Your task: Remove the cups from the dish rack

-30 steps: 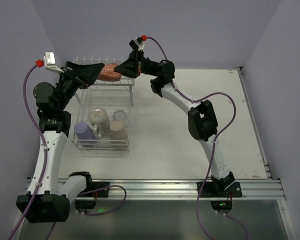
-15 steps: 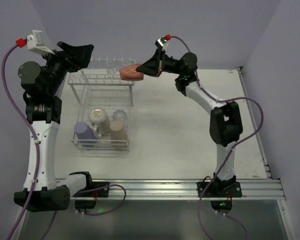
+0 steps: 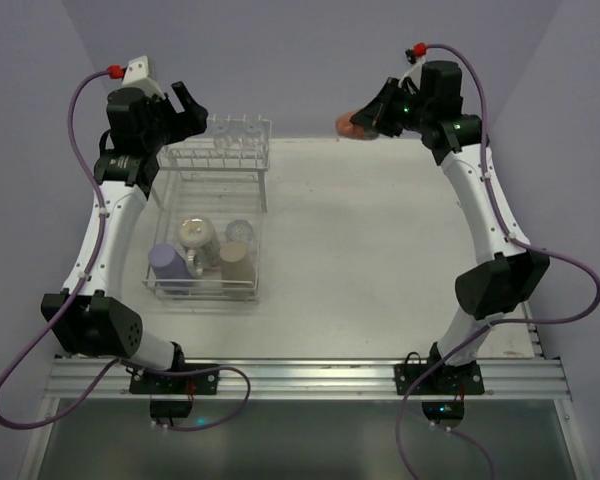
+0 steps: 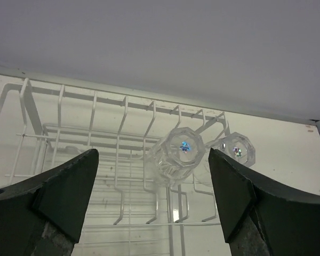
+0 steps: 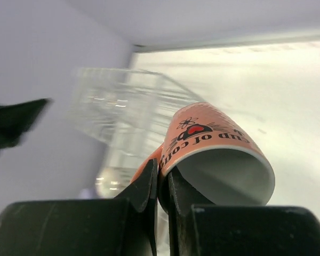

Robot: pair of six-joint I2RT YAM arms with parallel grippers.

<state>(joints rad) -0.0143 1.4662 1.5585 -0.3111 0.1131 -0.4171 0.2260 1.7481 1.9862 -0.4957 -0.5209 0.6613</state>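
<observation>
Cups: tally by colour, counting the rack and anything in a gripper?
salmon-pink mug: 1, held in the right gripper
lavender cup: 1
tan tumbler: 1
white mug: 1
clear glasses: 3 that I can make out
Total: 7

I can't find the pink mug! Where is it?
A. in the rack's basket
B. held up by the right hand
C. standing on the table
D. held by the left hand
B: the right hand pinches the mug by its rim, holding it up, well away from the rack.
</observation>
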